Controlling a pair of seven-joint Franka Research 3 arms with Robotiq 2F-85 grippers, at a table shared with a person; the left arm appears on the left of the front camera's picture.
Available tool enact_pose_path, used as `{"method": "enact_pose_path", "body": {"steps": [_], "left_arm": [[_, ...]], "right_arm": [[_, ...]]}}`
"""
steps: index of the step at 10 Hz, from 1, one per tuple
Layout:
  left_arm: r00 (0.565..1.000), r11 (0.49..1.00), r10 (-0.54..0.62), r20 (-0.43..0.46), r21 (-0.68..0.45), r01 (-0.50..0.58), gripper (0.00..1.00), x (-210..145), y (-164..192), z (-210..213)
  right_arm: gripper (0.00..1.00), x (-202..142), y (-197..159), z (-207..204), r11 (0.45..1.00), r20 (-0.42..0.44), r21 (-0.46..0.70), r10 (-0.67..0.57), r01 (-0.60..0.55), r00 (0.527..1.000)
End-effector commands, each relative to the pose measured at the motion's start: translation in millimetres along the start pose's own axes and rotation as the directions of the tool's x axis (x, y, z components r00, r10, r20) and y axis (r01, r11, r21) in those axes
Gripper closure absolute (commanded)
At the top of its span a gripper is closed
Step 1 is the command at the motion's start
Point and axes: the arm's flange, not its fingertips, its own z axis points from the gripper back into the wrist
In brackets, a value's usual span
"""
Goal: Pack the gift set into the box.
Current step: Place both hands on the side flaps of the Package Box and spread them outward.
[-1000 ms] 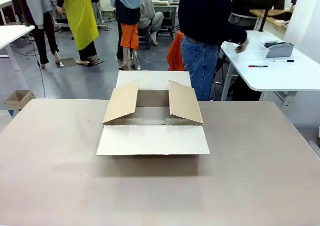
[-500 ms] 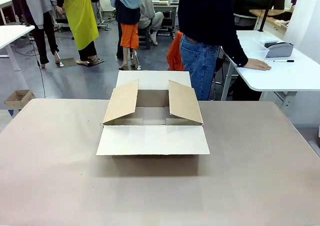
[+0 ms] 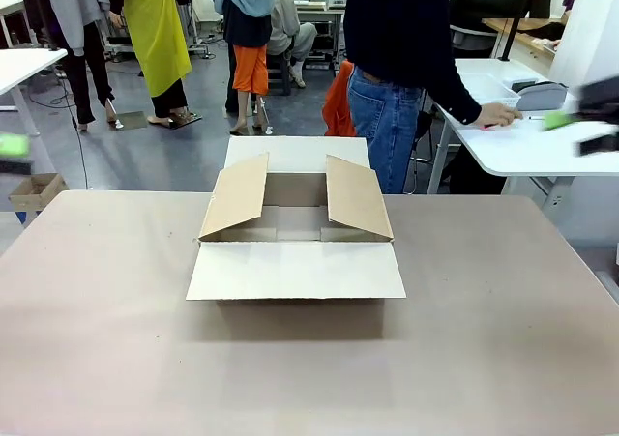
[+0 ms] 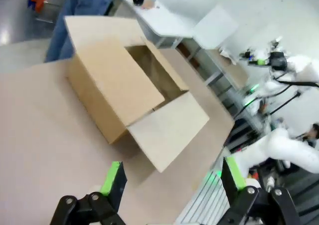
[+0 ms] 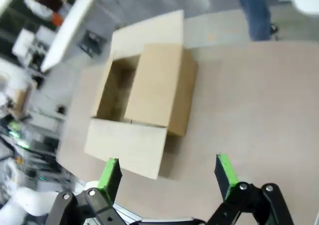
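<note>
A: Why does the box sit where it does on the big table (image 3: 503,339)?
B: The box (image 3: 295,233) is at the table's middle. I'd judge that's so either arm can reach it, and the person too.

A: And the flaps?
B: All four are open, which leaves the mouth free. The near flap (image 3: 295,270) lies flat toward the robot and the far flap (image 3: 297,153) lies back toward the person. The two side flaps (image 3: 235,196) stand up at a slant. They may narrow the opening a little and could catch a tray going in. I see nothing packed in the part of the inside that shows.

A: Where is the gift set, then?
B: Not at the box. The person (image 3: 397,59) stands at the far edge, reaching to a white side table (image 3: 542,151) with a hand (image 3: 498,115) on it. Just beside that hand is a pale tray with a grey thing next to it. I take that for the gift set (image 3: 527,93), though it's too small to tell its parts.

A: So packing hasn't begun?
B: That's my reading. The set has to come over first.

A: And the grippers?
B: The left gripper (image 4: 173,177) hangs above the table and looks down at the box, fingers spread wide with nothing between them. The right gripper (image 5: 167,170) does likewise from the other side, parted and empty. Held like that, both look ready to receive something.
</note>
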Motion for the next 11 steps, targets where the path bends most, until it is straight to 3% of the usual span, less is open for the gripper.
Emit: {"method": "enact_pose_path", "body": {"steps": [1,3,5,6,7,9,10,11], "left_arm": [[0.977,0.997,0.002,-0.213,0.07,0.013,0.0,32,-78,-89],[0.937,0.967,0.107,-0.332,0.255,-0.02,0.0,44,-117,-167],[0.9,0.947,0.116,-0.42,0.32,0.027,0.0,44,-123,-216],[0.913,0.921,0.168,-0.372,0.39,-0.011,0.0,48,-110,-219],[0.927,0.955,0.079,-0.367,0.293,0.035,0.0,26,-146,-219],[0.927,0.955,0.079,-0.367,0.293,0.035,0.0,26,-146,-219],[0.927,0.955,0.079,-0.367,0.293,0.035,0.0,26,-146,-219],[0.927,0.955,0.079,-0.367,0.293,0.035,0.0,26,-146,-219]], "right_arm": [[0.0,-20,68,-78,0.985,-0.104,-0.089,0.137,-0.147,0.985],[0.0,-64,124,-135,0.967,-0.104,-0.074,0.236,-0.244,0.966],[0.0,-102,147,-165,0.952,0.025,-0.126,0.285,-0.28,0.958],[0.0,-111,144,-160,0.941,0.065,-0.153,0.314,-0.301,0.947],[0.0,-112,132,-145,0.943,0.116,-0.168,0.308,-0.287,0.944],[0.0,-113,115,-130,0.937,0.092,-0.18,0.319,-0.3,0.943],[0.0,-84,167,-157,0.948,0.085,-0.165,0.29,-0.273,0.953],[0.0,-84,167,-157,0.948,0.085,-0.165,0.29,-0.273,0.953]]}}
